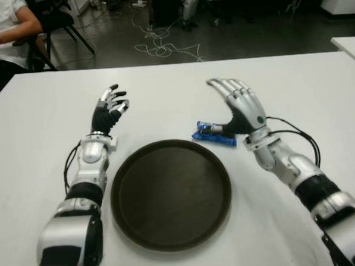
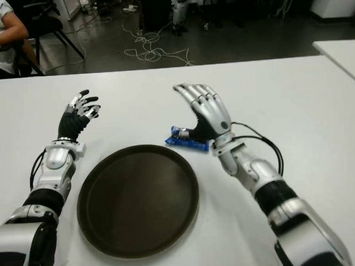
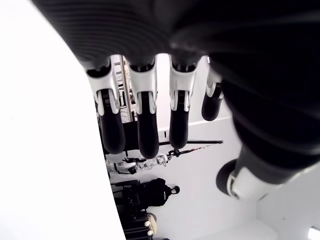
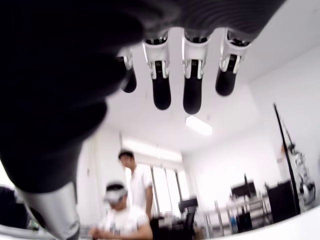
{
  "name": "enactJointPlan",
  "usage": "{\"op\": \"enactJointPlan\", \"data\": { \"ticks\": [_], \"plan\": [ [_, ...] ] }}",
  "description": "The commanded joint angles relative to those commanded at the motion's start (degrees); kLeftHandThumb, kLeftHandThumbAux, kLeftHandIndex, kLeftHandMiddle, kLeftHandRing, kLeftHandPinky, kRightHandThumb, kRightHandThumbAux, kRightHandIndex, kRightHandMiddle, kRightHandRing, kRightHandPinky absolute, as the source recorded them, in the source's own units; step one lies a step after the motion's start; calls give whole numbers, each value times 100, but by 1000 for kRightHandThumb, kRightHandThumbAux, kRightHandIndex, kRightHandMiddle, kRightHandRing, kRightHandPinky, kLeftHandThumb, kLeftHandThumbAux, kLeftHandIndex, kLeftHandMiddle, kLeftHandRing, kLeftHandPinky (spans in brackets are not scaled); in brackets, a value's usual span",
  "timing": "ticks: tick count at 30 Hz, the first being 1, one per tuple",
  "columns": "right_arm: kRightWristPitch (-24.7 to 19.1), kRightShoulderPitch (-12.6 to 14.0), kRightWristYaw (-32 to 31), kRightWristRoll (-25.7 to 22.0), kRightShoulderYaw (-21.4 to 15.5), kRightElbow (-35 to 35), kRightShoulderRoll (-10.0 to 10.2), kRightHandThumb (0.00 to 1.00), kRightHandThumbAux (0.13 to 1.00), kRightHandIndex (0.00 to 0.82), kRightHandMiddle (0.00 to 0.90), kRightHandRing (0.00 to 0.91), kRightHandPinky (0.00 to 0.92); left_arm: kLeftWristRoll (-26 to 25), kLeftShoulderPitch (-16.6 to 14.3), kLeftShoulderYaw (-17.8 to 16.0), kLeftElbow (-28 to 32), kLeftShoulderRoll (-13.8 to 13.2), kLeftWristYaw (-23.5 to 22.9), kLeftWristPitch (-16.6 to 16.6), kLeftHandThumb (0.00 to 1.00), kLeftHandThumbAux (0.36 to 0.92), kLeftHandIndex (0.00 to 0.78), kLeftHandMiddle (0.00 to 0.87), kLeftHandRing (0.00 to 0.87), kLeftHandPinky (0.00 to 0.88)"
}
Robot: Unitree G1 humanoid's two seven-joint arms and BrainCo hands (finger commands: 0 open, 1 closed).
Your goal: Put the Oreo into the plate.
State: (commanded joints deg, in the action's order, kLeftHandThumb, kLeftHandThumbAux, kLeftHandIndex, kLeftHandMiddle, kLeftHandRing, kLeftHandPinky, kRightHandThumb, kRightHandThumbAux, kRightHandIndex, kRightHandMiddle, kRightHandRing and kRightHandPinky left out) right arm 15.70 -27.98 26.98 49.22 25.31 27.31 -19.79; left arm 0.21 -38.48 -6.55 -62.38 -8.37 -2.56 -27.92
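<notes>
Reach step: my right hand (image 1: pixel 240 106), fingers spread and empty, stands just beside the Oreo (image 1: pixel 212 134) lying on the table (image 1: pixel 39 110) beyond the plate (image 1: pixel 130 222), thumb possibly touching it; left hand (image 1: pixel 109 110) idle, fingers relaxed; next I'd close.

The left robot hand (image 1: pixel 109 110) has a black palm and black fingers with silver-white segments and dark tips. The right robot hand (image 1: pixel 240 107) shows a silver metallic back with jointed silver fingers. Both forearms are silver with black bands, and thin black cables loop beside each wrist.
</notes>
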Motion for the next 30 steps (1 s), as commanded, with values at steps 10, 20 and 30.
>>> {"op": "enactJointPlan", "data": {
  "ticks": [10, 20, 30],
  "plan": [
    [-1502, 374, -1211, 483, 8, -1126, 80, 0, 785, 170, 196, 201, 192, -41, 12, -28, 55, 23, 2, 35, 463, 683, 128, 235, 258, 297],
    [-2560, 474, -2125, 1026, 210, -1672, 145, 0, 890, 297, 370, 397, 398, 11, -2, 0, 11, -7, 19, 31, 467, 675, 124, 234, 255, 294],
    [-2951, 547, -2393, 1386, 362, -1934, 169, 0, 926, 449, 568, 569, 550, 24, 16, 19, 43, -11, 10, -4, 450, 691, 129, 236, 253, 288]
  ]
}}
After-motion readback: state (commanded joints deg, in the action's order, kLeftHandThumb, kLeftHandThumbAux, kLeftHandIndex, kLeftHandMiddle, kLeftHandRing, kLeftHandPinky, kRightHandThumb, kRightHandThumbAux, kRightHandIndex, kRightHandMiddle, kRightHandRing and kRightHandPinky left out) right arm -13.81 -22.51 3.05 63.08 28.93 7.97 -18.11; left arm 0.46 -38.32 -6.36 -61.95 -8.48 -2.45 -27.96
